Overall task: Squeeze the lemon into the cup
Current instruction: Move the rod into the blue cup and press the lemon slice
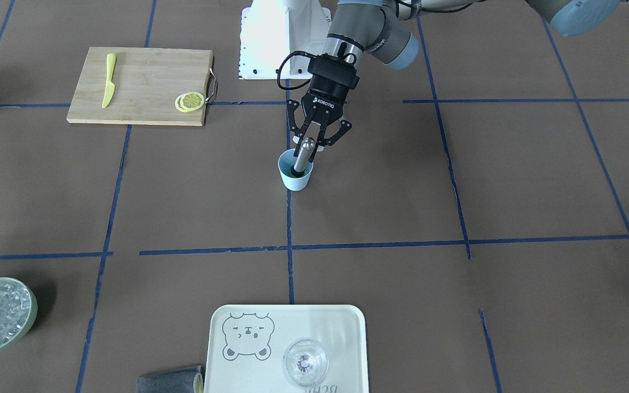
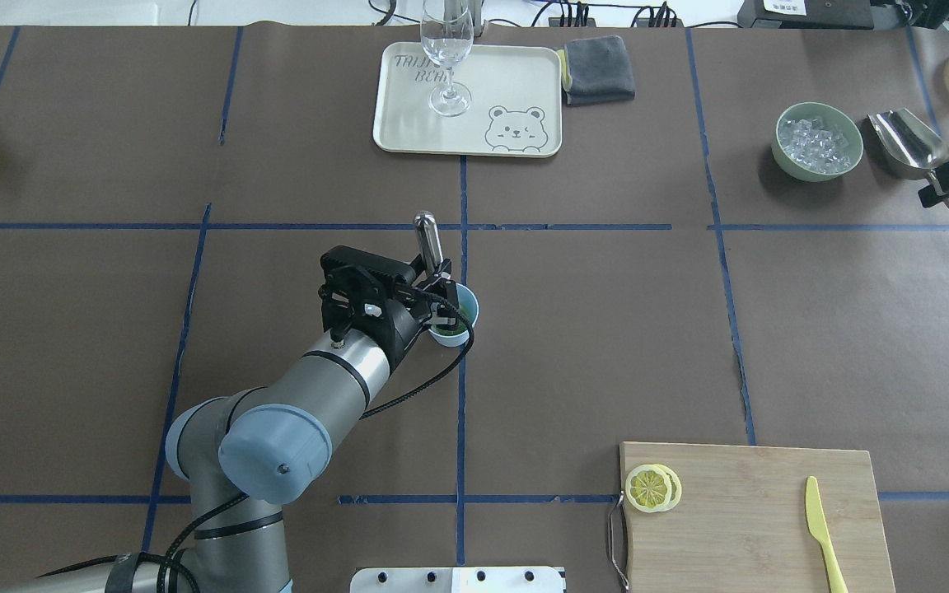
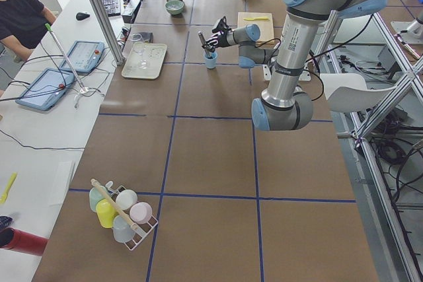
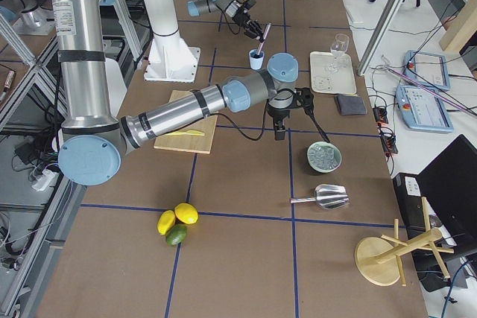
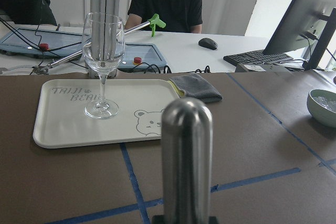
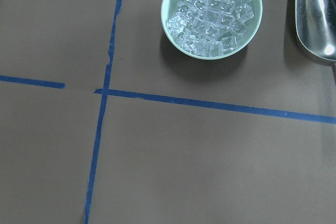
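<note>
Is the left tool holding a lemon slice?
No, the left tool grips a metal muddler standing in the pale-blue cup; the lemon slices lie on the cutting board.

Pale-blue cup (image 1: 296, 183) stands upright mid-table; lemon (image 1: 190, 101) (overlapping slices) lies flat on board (image 1: 140, 82).

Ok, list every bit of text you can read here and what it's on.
"ROBOTIQ": on the left gripper, which holds the muddler.
"TAIJI" over "BEA...": on the tray; the ending is hidden behind the glass.
Lettering on the left arm: too small to read.
Sticker on the right arm: too small to read.
</note>
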`<state>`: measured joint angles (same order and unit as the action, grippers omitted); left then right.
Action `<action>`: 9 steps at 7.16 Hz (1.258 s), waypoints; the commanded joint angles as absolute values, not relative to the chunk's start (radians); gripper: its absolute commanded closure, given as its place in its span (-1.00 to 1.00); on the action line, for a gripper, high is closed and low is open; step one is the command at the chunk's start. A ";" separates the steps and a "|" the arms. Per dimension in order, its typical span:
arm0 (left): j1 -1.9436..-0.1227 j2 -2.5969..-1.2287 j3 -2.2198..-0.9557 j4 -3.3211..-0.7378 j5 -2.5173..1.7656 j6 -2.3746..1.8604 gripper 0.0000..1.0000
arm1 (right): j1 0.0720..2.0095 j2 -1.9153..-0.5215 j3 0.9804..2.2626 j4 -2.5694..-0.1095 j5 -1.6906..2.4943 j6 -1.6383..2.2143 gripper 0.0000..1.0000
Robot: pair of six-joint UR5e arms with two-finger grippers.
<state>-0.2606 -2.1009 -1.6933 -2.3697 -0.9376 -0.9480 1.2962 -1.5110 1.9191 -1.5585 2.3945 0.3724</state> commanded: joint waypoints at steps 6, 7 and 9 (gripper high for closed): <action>-0.297 -2.106 -1.776 -2.358 -1.006 -0.922 1.00 | 1.298 -1.513 1.917 -1.559 2.395 0.373 -1.00; -0.339 -2.105 -1.822 -2.355 -1.053 -0.867 1.00 | 1.299 -1.511 1.917 -1.559 2.393 0.373 -1.00; -0.418 -2.091 -1.893 -2.303 -1.133 -0.836 1.00 | 1.301 -1.511 1.917 -1.559 2.393 0.373 -1.00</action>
<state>-0.3629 -2.0983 -1.8451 -2.3367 -1.0668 -0.8556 1.2995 -1.5112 1.9175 -1.5585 2.3932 0.3728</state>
